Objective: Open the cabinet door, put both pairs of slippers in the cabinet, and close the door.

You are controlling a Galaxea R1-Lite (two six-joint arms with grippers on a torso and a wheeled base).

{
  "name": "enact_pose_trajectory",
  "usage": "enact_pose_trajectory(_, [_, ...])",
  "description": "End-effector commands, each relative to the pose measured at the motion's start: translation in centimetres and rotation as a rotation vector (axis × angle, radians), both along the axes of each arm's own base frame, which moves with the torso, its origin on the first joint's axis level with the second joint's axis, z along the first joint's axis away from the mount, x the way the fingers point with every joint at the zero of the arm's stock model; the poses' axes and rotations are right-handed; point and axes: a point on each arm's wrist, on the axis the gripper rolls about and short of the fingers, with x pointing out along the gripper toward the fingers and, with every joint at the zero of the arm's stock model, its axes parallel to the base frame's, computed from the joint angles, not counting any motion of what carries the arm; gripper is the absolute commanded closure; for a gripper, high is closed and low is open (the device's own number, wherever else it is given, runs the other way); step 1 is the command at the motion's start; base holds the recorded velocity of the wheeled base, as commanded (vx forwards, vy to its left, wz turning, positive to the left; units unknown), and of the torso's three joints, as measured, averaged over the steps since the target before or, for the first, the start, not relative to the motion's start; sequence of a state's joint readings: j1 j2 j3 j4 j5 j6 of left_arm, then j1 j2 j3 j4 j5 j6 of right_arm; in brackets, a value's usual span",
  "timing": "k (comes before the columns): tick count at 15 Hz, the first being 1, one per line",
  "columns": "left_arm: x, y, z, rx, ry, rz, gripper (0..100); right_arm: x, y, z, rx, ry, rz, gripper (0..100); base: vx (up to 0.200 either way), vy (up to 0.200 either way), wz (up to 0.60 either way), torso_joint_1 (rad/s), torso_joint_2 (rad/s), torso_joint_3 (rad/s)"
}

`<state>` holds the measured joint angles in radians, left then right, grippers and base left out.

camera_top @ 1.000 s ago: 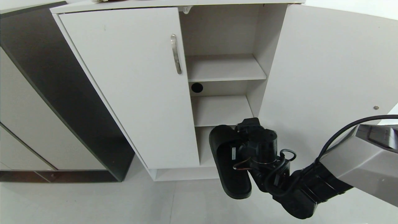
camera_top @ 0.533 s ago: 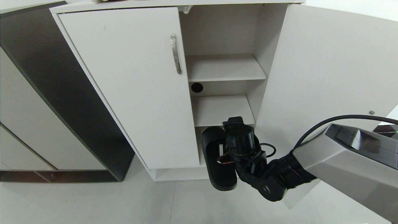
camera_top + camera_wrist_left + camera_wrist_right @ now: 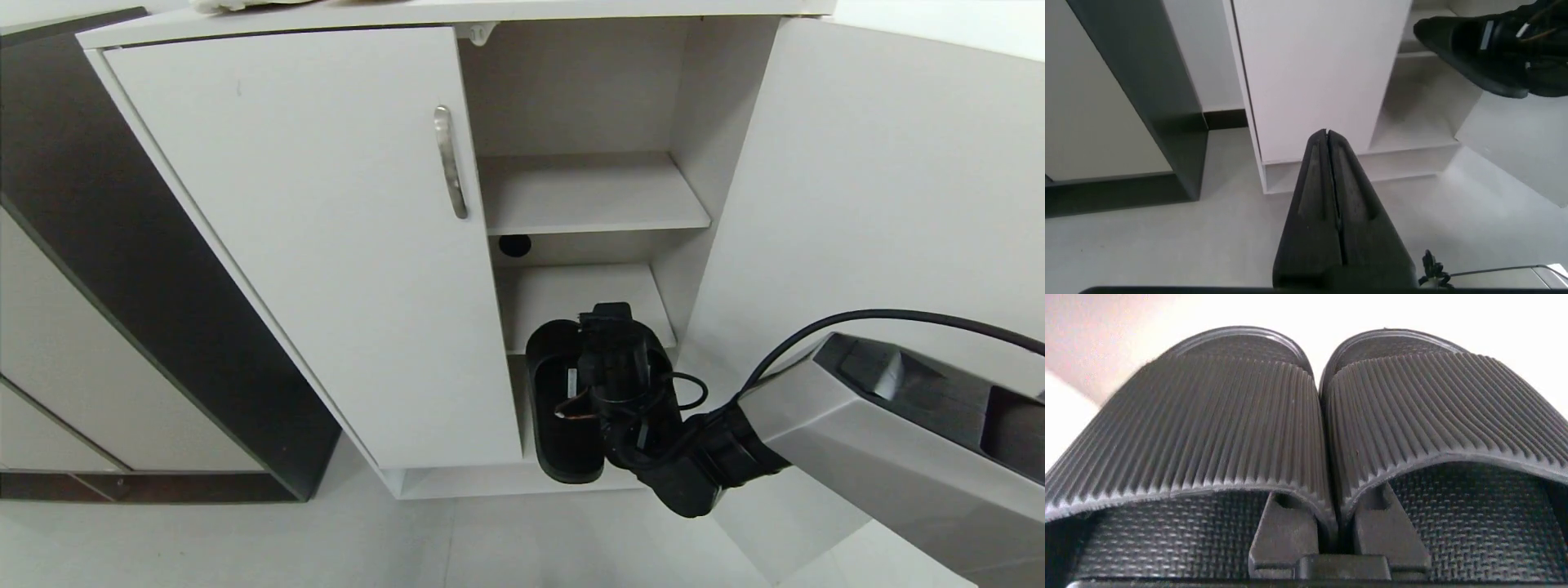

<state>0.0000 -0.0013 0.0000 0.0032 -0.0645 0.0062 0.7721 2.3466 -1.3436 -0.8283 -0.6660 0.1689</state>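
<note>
White cabinet (image 3: 722, 122), two doors. Right door (image 3: 857, 204) is swung fully open to the right; left door (image 3: 310, 245) is shut, with a dark panel (image 3: 98, 204) beside it on the left. Pale floor (image 3: 245, 539) in front.

Open right half has an upper shelf (image 3: 588, 192), a middle shelf (image 3: 571, 298) and a bottom compartment under it.

Black slippers (image 3: 559, 408), one pair side by side, are held in the air in front of the open half, not yet in any compartment: toes pointing in (far), heels on the near side.

Right gripper (image 3: 1331, 539) has the pair: one of its fingers (image 3: 1282, 539) under each ribbed strap, the two inner strap walls pinched between them.

Left gripper (image 3: 1327, 139) hangs over the floor, near side of the cabinet's base in front of the shut door, well apart from the slippers. Fingers pressed flat together, nothing between them.

Metal handle (image 3: 450, 162) runs vertically on the shut door's right edge. Round dark hole (image 3: 514, 243) in the back panel, just under the upper shelf.
</note>
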Motion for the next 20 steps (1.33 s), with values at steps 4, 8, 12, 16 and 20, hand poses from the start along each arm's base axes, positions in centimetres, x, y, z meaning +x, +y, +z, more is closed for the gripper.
enact_pose_trajectory(4, [0.0,0.0,0.0,0.001,0.001,0.0,100,-0.2,0.3,-0.8,-0.025,-0.044,-0.007,100,0.2,0.0,0.0,0.004,0.0,0.001])
enact_pose_trajectory(8, [0.0,0.0,0.0,0.001,0.001,0.0,100,-0.1,0.4,-1.2,-0.026,-0.051,-0.006,100,0.0,0.0,0.0,0.0,0.0,0.0])
enact_pose_trajectory(12, [0.0,0.0,0.0,0.001,0.001,-0.001,100,1.2,0.7,-1.4,-0.019,-0.067,-0.02,100,0.0,0.0,0.0,0.0,0.0,0.0])
enact_pose_trajectory(16, [0.0,0.0,0.0,0.001,0.001,0.0,100,5.6,0.6,-1.5,-0.036,-0.112,-0.074,100,0.0,0.0,0.0,0.0,0.0,0.0])
enact_pose_trajectory(20, [0.0,0.0,0.0,0.001,0.001,0.0,100,9.1,0.5,-0.5,-0.04,-0.109,-0.115,100,0.0,0.0,0.0,0.0,0.0,0.0])
